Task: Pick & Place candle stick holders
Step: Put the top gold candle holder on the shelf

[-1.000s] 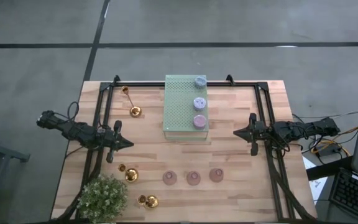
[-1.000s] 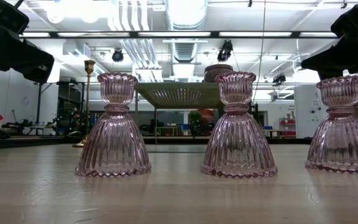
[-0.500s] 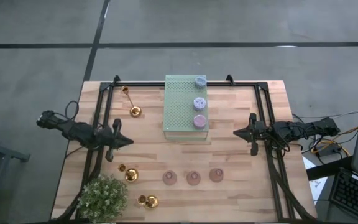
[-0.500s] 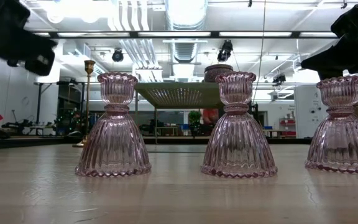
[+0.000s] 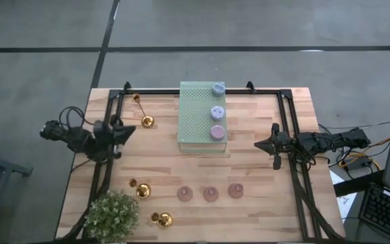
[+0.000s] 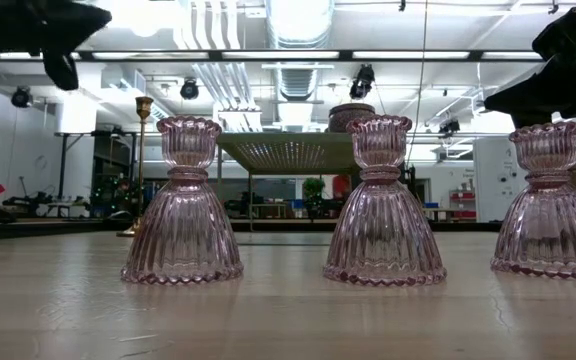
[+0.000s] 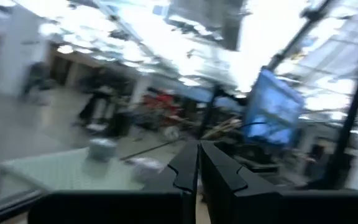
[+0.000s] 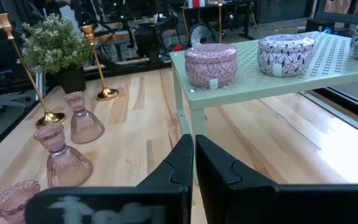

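While both claws sit shut w/ nothing in them, the light wooden table (image 5: 263, 210) carries everything, largest first. Pale green perforated rectangular stand (image 5: 202, 118) is at table centre, between the two claws, holding three squat round lavender/blue-grey holders (image 5: 217, 112) in a row along the edge nearer the right claw. Bushy green potted plant (image 5: 112, 213) sits at the table's corner on the left arm's side, well apart from the left claw.

Left claw (image 5: 123, 131) hangs above the table's left side, fingers pressed together, gripping nothing; one shiny gold holder w/ round base and slim stem (image 5: 143, 114) lies just beside it, two more gold holders (image 5: 141, 189) lie beside the plant. Right claw (image 5: 263, 144) waits at the right side, fingertips together, empty, pointing at the stand.

Three pinkish clear ribbed glass holders (image 5: 210, 194) stand upright in a row, apart from each other, nearer the right claw than the left but not touching either; low view shows them close up (image 6: 384, 205).
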Controlling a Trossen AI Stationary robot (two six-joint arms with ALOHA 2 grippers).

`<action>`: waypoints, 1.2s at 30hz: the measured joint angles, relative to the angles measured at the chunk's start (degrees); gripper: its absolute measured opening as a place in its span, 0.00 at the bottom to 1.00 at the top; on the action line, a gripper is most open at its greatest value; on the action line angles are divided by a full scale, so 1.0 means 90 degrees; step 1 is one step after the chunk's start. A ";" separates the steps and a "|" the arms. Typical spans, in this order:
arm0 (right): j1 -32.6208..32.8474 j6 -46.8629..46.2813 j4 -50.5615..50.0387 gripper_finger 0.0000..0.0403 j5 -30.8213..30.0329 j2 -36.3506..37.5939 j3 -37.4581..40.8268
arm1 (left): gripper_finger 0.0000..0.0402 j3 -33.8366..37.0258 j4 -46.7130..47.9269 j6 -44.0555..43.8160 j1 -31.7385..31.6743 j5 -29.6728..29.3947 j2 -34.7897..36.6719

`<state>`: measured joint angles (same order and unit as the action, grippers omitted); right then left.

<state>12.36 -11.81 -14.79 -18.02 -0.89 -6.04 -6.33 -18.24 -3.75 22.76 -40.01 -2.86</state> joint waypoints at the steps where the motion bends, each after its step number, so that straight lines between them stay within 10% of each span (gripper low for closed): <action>1: 0.0000 0.0000 0.0000 0.03 0.0000 0.0000 0.0000 | 0.05 0.0000 0.0002 -0.0181 -0.0002 -0.0160 -0.0066; 11: -0.0002 0.0000 0.0000 0.03 0.0000 0.0002 0.0000 | 0.05 -0.0743 0.1471 0.0296 -0.0063 -0.1556 -0.1054; 18: -0.0002 0.0000 0.0000 0.03 0.0000 0.0000 0.0000 | 0.05 -0.1237 0.2244 0.0243 -0.0075 -0.3824 -0.1712; 27: 0.0000 0.0000 0.0000 0.03 0.0000 0.0000 0.0000 | 0.07 -0.1253 0.2250 -0.0120 -0.0200 -0.3851 -0.2150; 36: 0.0000 0.0000 0.0000 0.03 0.0000 0.0000 0.0000 | 0.33 -0.1226 0.2288 -0.0800 -0.0709 -0.3842 -0.2765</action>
<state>12.36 -11.81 -14.79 -18.02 -0.89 -6.04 -17.37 2.35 -10.95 16.38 -74.59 -27.75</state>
